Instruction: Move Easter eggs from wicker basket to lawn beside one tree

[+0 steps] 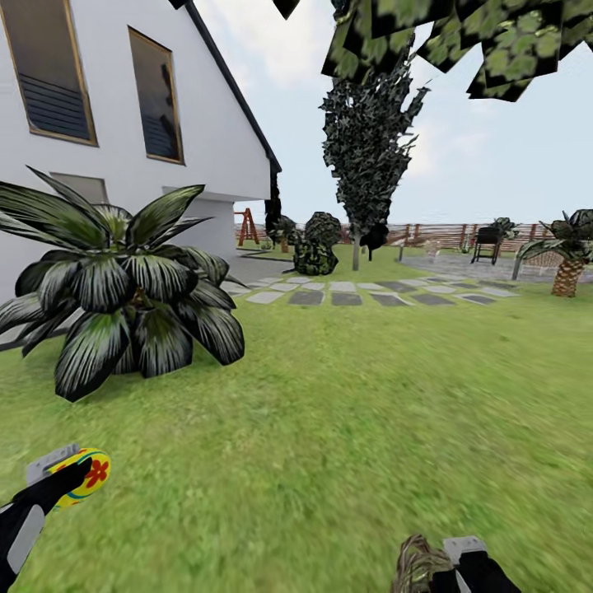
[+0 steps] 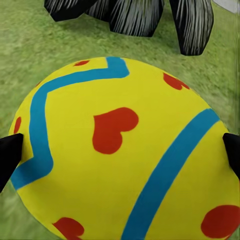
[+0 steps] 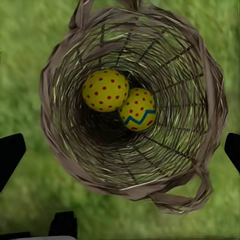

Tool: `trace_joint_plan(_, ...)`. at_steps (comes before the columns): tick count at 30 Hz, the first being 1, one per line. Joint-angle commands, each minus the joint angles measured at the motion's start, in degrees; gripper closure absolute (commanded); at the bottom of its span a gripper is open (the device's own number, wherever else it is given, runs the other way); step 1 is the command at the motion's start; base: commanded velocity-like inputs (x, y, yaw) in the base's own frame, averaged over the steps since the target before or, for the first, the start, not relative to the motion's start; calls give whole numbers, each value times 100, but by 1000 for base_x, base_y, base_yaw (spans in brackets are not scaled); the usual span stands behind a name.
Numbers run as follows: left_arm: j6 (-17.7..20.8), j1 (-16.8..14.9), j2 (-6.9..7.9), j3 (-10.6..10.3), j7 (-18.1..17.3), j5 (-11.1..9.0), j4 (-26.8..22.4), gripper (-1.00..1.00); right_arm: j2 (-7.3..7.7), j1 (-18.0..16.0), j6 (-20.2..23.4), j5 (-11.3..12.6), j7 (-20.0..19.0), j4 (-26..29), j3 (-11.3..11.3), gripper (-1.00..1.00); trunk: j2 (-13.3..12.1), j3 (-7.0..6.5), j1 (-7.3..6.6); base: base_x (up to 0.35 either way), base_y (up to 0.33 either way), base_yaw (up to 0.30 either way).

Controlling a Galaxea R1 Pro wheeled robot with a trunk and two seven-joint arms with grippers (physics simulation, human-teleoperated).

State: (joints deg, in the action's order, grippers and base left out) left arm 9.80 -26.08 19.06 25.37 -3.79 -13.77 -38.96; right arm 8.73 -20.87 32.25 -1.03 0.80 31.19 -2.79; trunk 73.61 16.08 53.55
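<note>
Yellow, with blue zigzag bands and red heart spots, one Easter egg [image 2: 120, 150] is grasped in the left pincer [image 1: 62, 482], a dark fingertip pressing on each side of it, and it is carried above the lawn [image 1: 346, 412] at the lower left of the head view. The other two eggs, a red-dotted egg [image 3: 105, 90] and a banded egg [image 3: 138, 109], lie touching each other at the bottom of the wicker basket [image 3: 65, 150], which the right wrist camera looks straight down into. The right pincer [image 3: 120, 150] hangs over the basket with its fingertips spread wider than the rim, but it holds the basket and carries it along. In the head view only a small part of the basket and of this pincer is seen at the bottom edge. I judge the main risk is the round egg slipping from the two small contact points if the arm moves fast, and then rolling on the grass. A second risk is to put the eggs beside the spiky palm plant [image 1: 123, 288] and not a proper tree. Large leaves [image 1: 461, 41] hang at the top of the head view, but their trunk is cut off, so I cannot tell where it stands.
</note>
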Motion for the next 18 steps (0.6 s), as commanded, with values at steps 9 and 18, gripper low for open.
trace_joint_plan(9, 44, -1, -16, 13, -34, -39, -4, 100, -3, -5, 36, -11, 8, 10, -29, -100, 5, 8, 2, 124, 345, -288)
trace_joint_plan(18, 41, -2, -16, 4, -34, -38, 103, 100, 4, -5, 36, -10, 7, 10, -29, -100, 5, 8, 2, 132, 343, -288)
